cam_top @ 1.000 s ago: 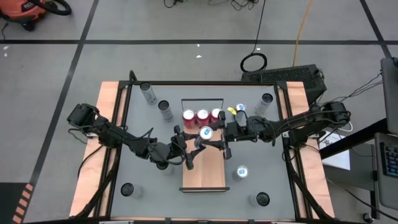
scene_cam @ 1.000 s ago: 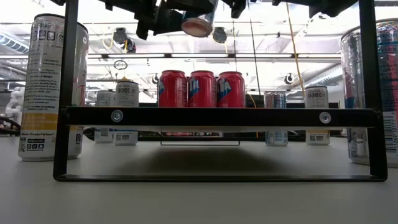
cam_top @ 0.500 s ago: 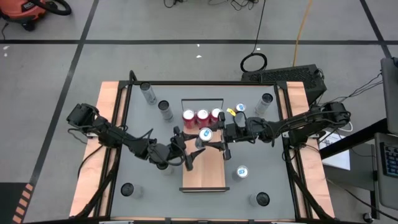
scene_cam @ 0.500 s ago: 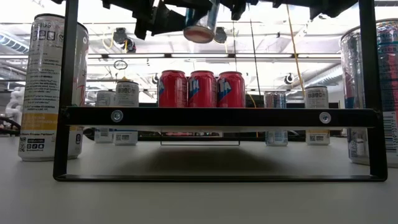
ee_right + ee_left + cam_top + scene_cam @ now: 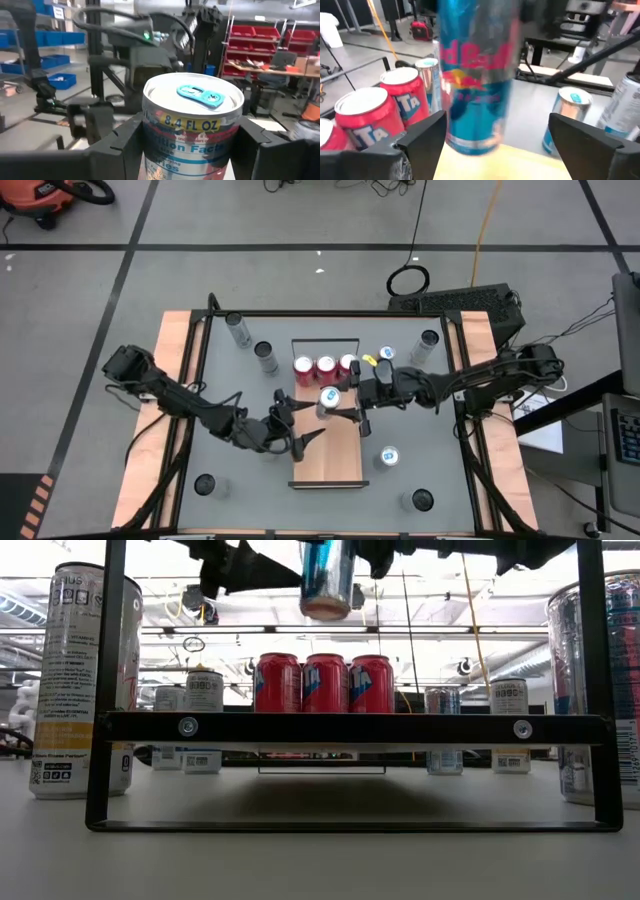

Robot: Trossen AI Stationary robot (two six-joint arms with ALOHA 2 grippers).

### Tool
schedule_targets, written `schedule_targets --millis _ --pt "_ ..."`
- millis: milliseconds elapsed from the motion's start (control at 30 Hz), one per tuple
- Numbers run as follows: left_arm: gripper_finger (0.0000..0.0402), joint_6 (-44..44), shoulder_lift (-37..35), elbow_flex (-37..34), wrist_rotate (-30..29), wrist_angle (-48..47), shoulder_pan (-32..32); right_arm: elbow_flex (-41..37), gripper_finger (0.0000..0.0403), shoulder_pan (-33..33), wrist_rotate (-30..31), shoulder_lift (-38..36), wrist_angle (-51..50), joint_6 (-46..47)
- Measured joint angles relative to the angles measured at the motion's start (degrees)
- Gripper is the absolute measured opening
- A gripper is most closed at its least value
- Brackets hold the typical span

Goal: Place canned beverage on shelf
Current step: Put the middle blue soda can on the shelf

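1. Right gripper (image 5: 338, 403) was clamped on the blue can (image 5: 328, 397), held above the shelf (image 5: 330, 455) at frame centre.
2. Left gripper (image 5: 297, 430), lower left of the can, had its fingers spread apart, holding nothing.
3. Three red cans (image 5: 325, 367) stood on the shelf's upper end.

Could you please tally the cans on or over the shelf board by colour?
Red cans, standing on the shelf: 3
Blue-and-silver can, held above it by the right gripper: 1
Total: 4
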Motion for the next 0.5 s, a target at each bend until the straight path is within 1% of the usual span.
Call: schedule_targets --millis 100,233,333,500 --pt "0.0345 -2.8 -2.2 0.0 -1.6 -5.0 -1.0 0.0 0.0187 -0.7 -1.1 0.1 -1.9 0.2" --pt "0.0345 -6.7 -5.6 0.0 -6.0 -14.3 -2.5 0.0 0.0187 -0.7 -1.3 1.8 -1.4 0.8" --pt "0.0345 -8.8 -7.9 0.0 -7.4 -20.2 -3.5 0.0 0.0187 -0.7 -3.1 4.0 0.2 0.3" --pt "0.0345 -8.4 -12.5 0.0 -7.9 -22.2 -5.3 0.0 0.0187 -0.7 -5.1 8.9 4.6 -1.3"
